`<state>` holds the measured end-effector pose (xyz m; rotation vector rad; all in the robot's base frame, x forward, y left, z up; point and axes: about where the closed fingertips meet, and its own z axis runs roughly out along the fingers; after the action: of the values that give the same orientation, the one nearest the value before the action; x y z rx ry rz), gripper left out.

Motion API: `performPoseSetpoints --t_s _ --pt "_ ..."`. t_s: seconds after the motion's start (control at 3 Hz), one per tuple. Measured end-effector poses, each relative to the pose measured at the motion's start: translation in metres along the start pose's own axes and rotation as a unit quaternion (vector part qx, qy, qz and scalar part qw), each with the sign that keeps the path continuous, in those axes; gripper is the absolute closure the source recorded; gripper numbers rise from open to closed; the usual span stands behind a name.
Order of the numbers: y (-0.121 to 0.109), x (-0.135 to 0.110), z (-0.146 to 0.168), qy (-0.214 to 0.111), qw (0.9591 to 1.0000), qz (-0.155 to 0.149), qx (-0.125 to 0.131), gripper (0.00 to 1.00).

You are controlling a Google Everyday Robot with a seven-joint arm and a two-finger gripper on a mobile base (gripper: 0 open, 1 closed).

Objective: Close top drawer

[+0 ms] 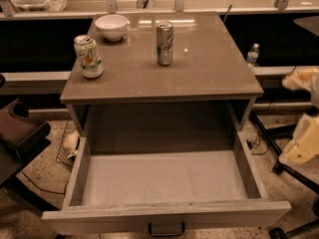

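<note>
The top drawer (164, 215) is pulled far out of the grey-beige cabinet (164, 78) towards me, and its inside is bare. Its plain front sits at the bottom of the view with a small dark metal handle (166, 229) in the middle. My pale arm (303, 143) shows at the right edge, to the right of the drawer's side wall. What looks like my gripper (299, 78) is the whole pale shape, reaching below the cabinet top's front edge and well away from the drawer front.
On the cabinet top stand a white bowl (111, 26), a green-and-white can (88, 57) and a silver can (165, 43). A dark chair (20, 133) is at the left. A chair base (294, 168) and a small bottle (253, 54) are at the right.
</note>
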<state>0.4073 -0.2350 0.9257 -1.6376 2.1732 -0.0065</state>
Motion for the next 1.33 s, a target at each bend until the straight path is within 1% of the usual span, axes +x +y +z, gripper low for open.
performPoseSetpoints --t_s 0.33,0.67,1.0,1.33 --pt "0.037 0.038 0.042 -0.045 0.9989 0.014 -0.001 0.38" --pt "0.083 0.076 0.093 -0.077 0.9964 0.032 -0.013 0.61" --pt "0.156 0.112 0.154 -0.103 0.9923 0.047 -0.05 0.93" --pt "0.198 0.129 0.179 -0.113 0.9899 0.04 -0.076 1.0"
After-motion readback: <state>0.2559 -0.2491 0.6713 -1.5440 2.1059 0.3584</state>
